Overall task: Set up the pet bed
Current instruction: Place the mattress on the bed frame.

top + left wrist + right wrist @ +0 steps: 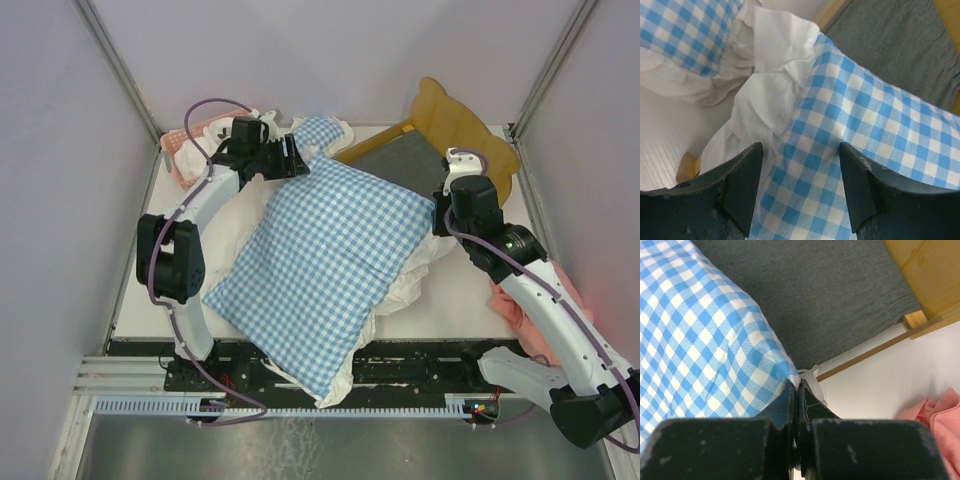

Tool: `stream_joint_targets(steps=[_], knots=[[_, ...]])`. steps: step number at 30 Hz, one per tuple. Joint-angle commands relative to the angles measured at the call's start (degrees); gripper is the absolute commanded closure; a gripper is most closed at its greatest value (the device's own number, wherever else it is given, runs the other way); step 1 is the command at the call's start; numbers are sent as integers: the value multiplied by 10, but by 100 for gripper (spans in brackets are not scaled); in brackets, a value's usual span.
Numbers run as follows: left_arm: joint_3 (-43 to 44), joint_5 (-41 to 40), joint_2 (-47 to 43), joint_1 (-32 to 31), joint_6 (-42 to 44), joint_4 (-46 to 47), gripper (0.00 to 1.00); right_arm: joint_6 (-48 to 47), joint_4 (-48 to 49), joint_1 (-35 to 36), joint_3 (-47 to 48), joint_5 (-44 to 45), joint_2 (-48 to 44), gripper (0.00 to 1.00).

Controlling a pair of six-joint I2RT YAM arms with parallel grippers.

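Blue checked cushion (330,260) lies partly over the pet bed (470,130) at the table's (460,300) far right. Left hand (800,165) hangs apart above the frill (770,100). Right hand (797,390) is pressed together, maybe pinching a corner. That thin pinch could slip and drop the cushion crooked.

No text, label, brand, number or sign can be read anywhere.

Cushion (325,265) sits between the left gripper (800,187) and the right gripper (796,388), with one corner right under the left one. The pet bed (840,295) is just ahead of the right one, cushion overlapping its base.
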Motion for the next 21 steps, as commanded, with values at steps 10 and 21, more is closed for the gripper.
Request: stream_joint_targets(steps=[10, 21], knots=[[-23, 53, -83, -15, -2, 57, 97, -1, 63, -2, -62, 28, -60, 98], [-10, -12, -184, -16, -36, 199, 97, 38, 91, -2, -47, 68, -130, 98]])
